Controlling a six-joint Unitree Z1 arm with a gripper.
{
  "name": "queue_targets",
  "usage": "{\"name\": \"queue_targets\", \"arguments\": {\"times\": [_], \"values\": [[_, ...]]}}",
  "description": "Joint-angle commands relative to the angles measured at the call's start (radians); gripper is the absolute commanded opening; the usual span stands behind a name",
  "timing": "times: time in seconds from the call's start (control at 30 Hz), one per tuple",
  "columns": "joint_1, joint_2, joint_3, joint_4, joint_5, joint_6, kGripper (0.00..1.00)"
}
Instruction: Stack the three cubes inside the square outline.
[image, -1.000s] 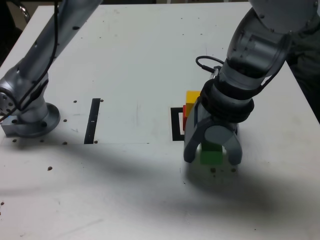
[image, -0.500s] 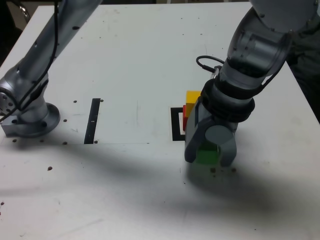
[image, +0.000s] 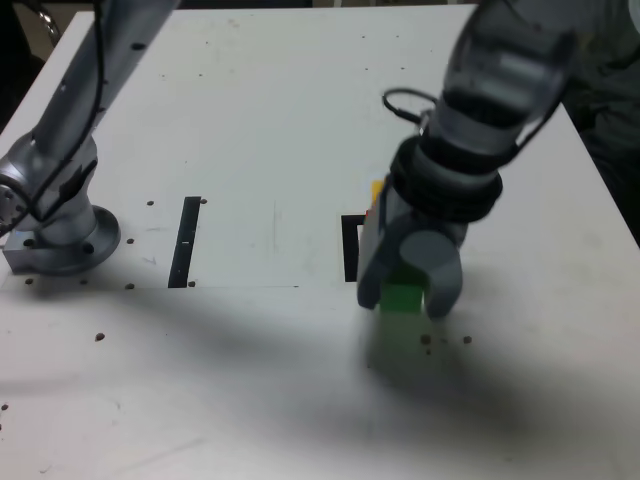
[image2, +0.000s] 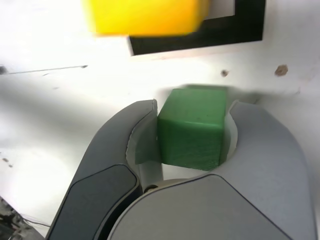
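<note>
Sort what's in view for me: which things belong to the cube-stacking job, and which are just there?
Part of the job:
- green cube, between the tool's fingers
- yellow cube
- red cube, mostly hidden behind the tool
- black square outline

Just there:
- straight black strip
- black cable

Exterior view: camera stands high off arm, looks obliquely down on white speckled tabletop (image: 250, 380). Distance is moderate; most of tabletop is included, also round grey metal arm base (image: 65, 245) at exterior view's left. Wrist view: camera rides on arm, looks down past grey curved gripper (image2: 194, 117), very close. Both views share gripper, green matte cube (image2: 192, 127), yellow matte cube (image2: 147, 15), part of black square outline (image2: 215, 35).
</note>
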Motion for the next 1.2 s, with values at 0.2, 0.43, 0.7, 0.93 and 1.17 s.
{"name": "queue_targets", "arguments": {"times": [0.2,0.43,0.7,0.93,1.17], "values": [[-0.032,-0.134,-0.045,0.114,0.067,-0.047,0.20],[-0.011,-0.214,-0.036,0.134,0.107,-0.026,0.20],[0.074,-0.235,-0.007,0.134,0.103,0.054,0.20],[0.147,-0.215,-0.001,0.134,0.097,0.122,0.20],[0.172,-0.170,-0.016,0.132,0.079,0.160,0.20]]}}
